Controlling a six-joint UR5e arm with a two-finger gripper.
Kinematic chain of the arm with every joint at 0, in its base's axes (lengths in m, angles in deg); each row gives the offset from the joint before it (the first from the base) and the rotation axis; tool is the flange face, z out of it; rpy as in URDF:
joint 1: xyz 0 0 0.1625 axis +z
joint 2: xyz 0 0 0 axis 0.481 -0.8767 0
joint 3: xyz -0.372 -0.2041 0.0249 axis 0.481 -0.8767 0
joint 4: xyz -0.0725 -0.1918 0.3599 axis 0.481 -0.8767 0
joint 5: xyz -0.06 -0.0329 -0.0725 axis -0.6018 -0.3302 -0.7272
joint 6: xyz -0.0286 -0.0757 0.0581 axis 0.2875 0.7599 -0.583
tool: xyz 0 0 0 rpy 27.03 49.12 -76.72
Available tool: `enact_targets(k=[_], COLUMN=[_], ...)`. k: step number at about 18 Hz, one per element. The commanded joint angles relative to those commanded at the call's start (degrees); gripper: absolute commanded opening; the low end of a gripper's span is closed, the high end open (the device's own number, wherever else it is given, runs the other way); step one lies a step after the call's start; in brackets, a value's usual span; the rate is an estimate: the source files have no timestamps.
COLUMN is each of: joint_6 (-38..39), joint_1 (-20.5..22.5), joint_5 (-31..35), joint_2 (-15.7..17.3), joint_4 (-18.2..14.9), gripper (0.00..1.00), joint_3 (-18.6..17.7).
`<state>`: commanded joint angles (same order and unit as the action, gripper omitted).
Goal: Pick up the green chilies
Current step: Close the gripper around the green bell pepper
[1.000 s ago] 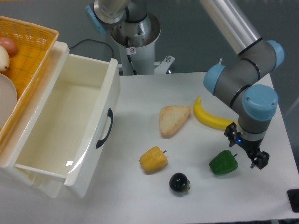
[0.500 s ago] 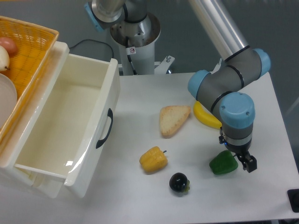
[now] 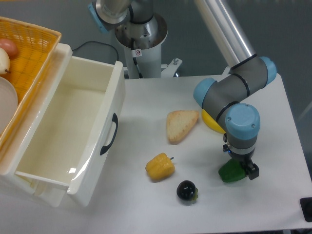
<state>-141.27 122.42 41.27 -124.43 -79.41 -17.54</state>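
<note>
Gripper (image 3: pixel 239 168) sits directly over the green chilies (image 3: pixel 230 173) on the table (image 3: pixel 195 102); its finger spacing cannot be told.

Glossy green chilies (image 3: pixel 230 173), partly hidden

Classic UR look here: the arm (image 3: pixel 229 92) has fat grey joint housings with light blue round end caps, and a long bare silvery tube link running up out of the top of the shot. The base column (image 3: pixel 141 36) at the back is the same polished metal, with one more blue cap and a small red-and-white sticker on it. The gripper (image 3: pixel 240 166) is a small black unit with blocky black fingers.
</note>
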Motion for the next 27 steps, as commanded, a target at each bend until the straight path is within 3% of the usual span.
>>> enact_targets(k=[10, 12, 16, 18, 22, 27], joint_6=[0.2, 0.1, 0.4, 0.6, 0.9, 2.5], joint_1=[-0.1, -0.1, -0.1, -0.1, 0.0, 0.8], joint_5=[0.2, 0.2, 0.3, 0.2, 0.0, -1.3], joint_2=[-1.9, -2.2, -2.3, -2.4, -1.6, 1.3], joint_4=[0.3, 0.9, 1.1, 1.1, 1.0, 0.6], gripper=[1.0, 0.93, 0.68, 0.61, 0.52, 0.47], joint_3=[1.2, 1.2, 1.2, 1.2, 1.2, 1.2])
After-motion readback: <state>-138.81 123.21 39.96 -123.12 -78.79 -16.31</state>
